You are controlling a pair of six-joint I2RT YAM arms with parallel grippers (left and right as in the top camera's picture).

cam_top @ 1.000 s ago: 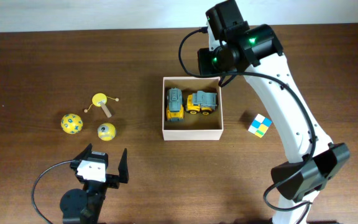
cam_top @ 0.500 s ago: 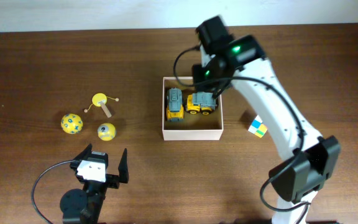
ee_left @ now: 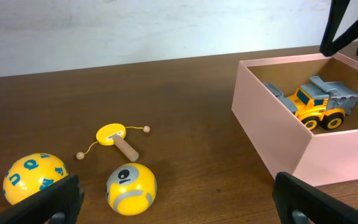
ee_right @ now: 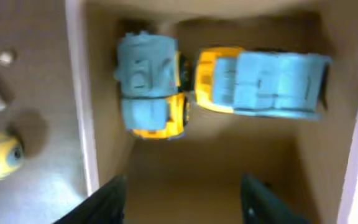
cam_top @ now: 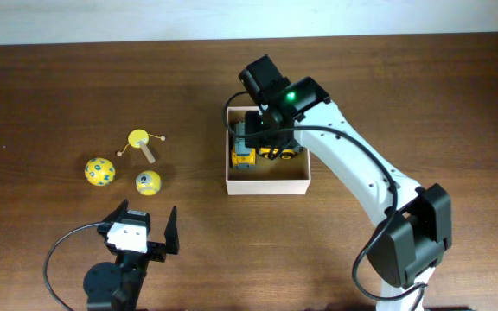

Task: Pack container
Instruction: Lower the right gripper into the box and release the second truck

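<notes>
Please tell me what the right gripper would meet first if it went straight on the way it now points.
Most likely the toy trucks in the container: the right gripper, jaws apart, aims down at them. Depth is unclear, so it might only graze them.

The left arm (cam_top: 109, 278) sits folded low over its base at the lower left of the overhead view. A black cable (cam_top: 54, 255) loops off its side. The left gripper (cam_top: 143, 225) is level and points up-frame, jaws at full spread with nothing between them. Its dark fingers (ee_left: 50, 202) occupy the bottom corners of the wrist view.

The right arm (cam_top: 361, 177) stretches its white links from the lower-right base up and leftward to frame centre. Its black wrist head (cam_top: 266, 82) shows a lit green lamp (cam_top: 290, 95). The right gripper (ee_right: 184, 186) points straight down, jaws parted and empty, with the fingertips blurred.
</notes>
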